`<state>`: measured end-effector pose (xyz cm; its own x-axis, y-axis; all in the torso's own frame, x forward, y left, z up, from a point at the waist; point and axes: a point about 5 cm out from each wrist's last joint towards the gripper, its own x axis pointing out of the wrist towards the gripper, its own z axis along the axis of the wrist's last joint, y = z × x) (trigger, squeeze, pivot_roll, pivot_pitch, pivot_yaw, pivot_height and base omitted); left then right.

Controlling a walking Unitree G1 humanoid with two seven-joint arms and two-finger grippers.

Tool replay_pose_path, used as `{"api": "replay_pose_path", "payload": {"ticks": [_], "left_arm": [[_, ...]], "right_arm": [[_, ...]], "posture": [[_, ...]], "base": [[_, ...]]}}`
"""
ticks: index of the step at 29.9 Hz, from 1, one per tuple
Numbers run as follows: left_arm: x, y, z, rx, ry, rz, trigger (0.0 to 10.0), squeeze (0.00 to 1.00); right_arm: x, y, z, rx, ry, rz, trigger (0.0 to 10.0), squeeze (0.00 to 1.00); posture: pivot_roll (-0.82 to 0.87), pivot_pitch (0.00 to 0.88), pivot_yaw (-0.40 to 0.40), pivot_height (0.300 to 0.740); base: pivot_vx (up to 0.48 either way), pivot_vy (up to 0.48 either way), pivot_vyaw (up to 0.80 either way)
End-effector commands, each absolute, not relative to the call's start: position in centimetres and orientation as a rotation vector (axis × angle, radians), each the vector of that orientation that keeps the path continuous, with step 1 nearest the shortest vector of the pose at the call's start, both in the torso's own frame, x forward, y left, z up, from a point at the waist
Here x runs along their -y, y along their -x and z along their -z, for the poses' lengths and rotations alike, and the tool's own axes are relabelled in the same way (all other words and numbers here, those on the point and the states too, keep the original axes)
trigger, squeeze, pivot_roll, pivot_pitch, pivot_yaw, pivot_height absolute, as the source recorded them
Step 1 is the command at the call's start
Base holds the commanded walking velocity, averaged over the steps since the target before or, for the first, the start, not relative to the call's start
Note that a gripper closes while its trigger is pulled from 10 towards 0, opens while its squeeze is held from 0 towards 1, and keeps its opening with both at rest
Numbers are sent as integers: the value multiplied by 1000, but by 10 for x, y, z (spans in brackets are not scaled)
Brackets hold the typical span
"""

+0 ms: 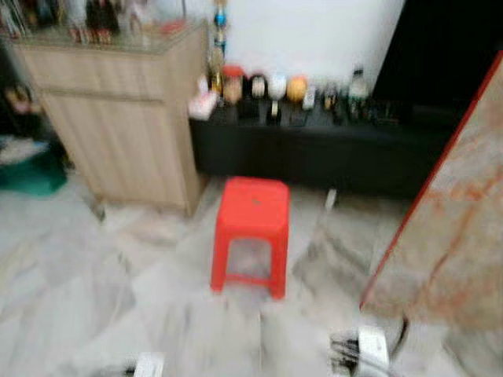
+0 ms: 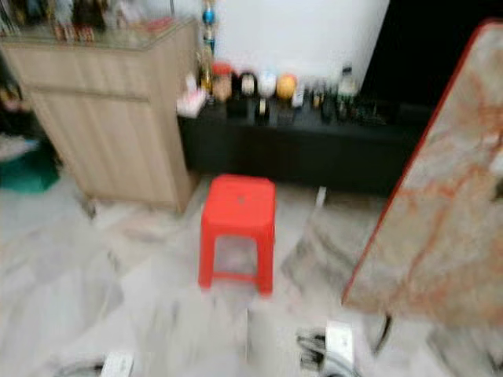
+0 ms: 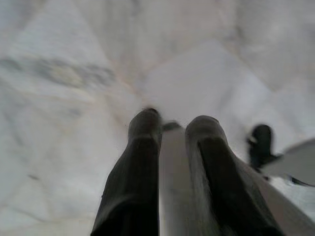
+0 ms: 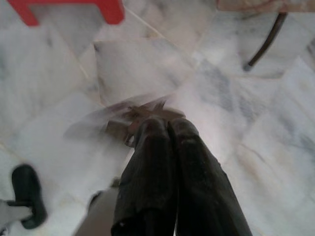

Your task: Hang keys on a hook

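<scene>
Right wrist view: right gripper [image 4: 165,125] pinched closed on keys [image 4: 130,115], blurred metallic fan; left gripper [image 3: 172,123] slightly parted, empty.

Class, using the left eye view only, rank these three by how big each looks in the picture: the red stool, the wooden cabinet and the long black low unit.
1. Wooden cabinet, largest.
2. Black low unit; it stands farther back, so this is apparent size only.
3. Red stool, smallest.
</scene>
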<state>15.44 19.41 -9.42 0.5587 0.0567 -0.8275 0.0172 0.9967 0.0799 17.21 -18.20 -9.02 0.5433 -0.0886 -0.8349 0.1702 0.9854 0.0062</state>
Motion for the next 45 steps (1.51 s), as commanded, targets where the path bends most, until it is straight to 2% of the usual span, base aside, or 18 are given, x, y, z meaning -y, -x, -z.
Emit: {"api": "replay_pose_path", "payload": {"ticks": [1,3,5,8,10,18,23,26,35,45], "left_arm": [[-202,-147,96,-1006,-95,-36,10000,0],[-202,-147,96,-1008,-95,-37,10000,0],[-203,-146,97,-1013,-96,-35,10000,0],[-203,-144,97,-1020,-100,-32,10000,0],[-203,-143,98,-1022,-101,-29,10000,0],[-202,-142,98,-1024,-106,-21,10000,0],[-201,-142,98,-1022,-109,-13,10000,0],[-200,-143,98,-1021,-110,-9,10000,0],[-199,-144,98,-1017,-106,-11,10000,0],[-196,-141,99,-1022,-102,-6,10000,0]], "right_arm": [[194,-176,87,-966,-70,163,10000,0],[207,-173,86,-967,-65,175,10000,0],[232,-167,83,-969,-58,203,10000,0],[247,-164,81,-969,-57,224,10000,0],[248,-164,80,-970,-57,226,10000,0],[218,-171,85,-979,-66,184,10000,0],[217,-174,84,-970,-74,186,10000,0],[229,-178,79,-954,-61,190,10000,0],[233,-183,76,-938,-63,193,10000,0],[206,-203,72,-915,-64,162,10000,0]], "posture": [[-6,0,-93,740],[-7,0,-93,740],[-13,0,-86,740],[-16,0,-82,740],[-17,0,-80,740],[-16,0,-78,740],[-18,0,-79,740],[-16,0,-86,740],[-19,0,-86,740],[-23,0,-87,740]], "base": [[0,0,0],[0,0,0],[0,-242,0],[0,-244,0],[0,-247,0],[0,-280,0],[0,-322,0],[0,-322,0],[0,-345,0],[0,-366,0]]}}
